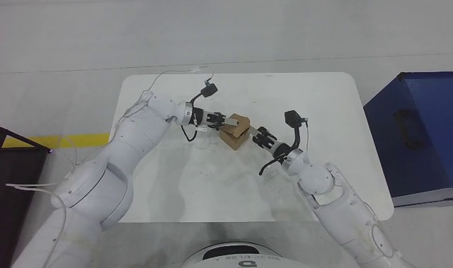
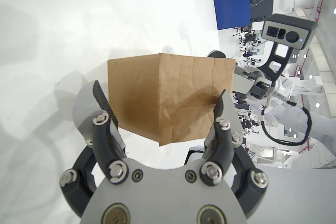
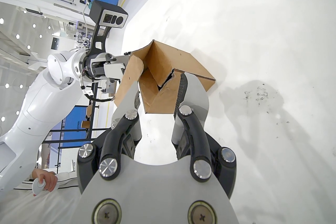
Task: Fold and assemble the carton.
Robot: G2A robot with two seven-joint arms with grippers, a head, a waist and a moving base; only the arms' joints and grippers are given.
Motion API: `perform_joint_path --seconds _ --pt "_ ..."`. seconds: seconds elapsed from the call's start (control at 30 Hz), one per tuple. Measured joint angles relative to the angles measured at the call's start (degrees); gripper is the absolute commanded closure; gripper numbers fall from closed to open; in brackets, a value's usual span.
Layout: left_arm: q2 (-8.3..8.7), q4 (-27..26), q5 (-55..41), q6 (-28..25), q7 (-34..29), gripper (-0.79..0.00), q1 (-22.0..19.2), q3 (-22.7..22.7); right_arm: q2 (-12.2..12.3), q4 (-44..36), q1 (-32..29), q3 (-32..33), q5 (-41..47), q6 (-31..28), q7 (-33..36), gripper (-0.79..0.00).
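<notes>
A brown carton [image 1: 235,129] stands partly formed near the middle of the white table [image 1: 318,105]. My left gripper [image 1: 218,121] meets it from the left, my right gripper [image 1: 256,135] from the right. In the left wrist view the carton [image 2: 170,96] shows two creased outer walls meeting at a corner, and the left gripper [image 2: 160,88] is spread wide with a pad against each wall. In the right wrist view the carton [image 3: 168,64] shows its open inside and loose flaps. The right gripper [image 3: 158,83] is part open around one flap beside a small tear.
A blue bin [image 1: 414,137] stands off the table's right edge. A black frame [image 1: 14,148] sits on the floor at the left. Bare table surface lies in front of, behind and to the right of the carton.
</notes>
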Motion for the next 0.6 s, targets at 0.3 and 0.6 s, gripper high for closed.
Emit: perform_joint_path --seconds 0.3,0.6 --pt "-1.07 1.8 0.5 -0.9 -0.9 -0.754 -0.4 -0.4 -0.1 -0.7 0.0 -0.7 -1.4 -0.7 1.4 -0.329" --pt "-1.65 3.1 0.6 -1.8 -1.6 -0.763 -0.4 -1.1 -0.3 -0.2 1.0 -1.7 -3.4 0.3 3.2 -0.323"
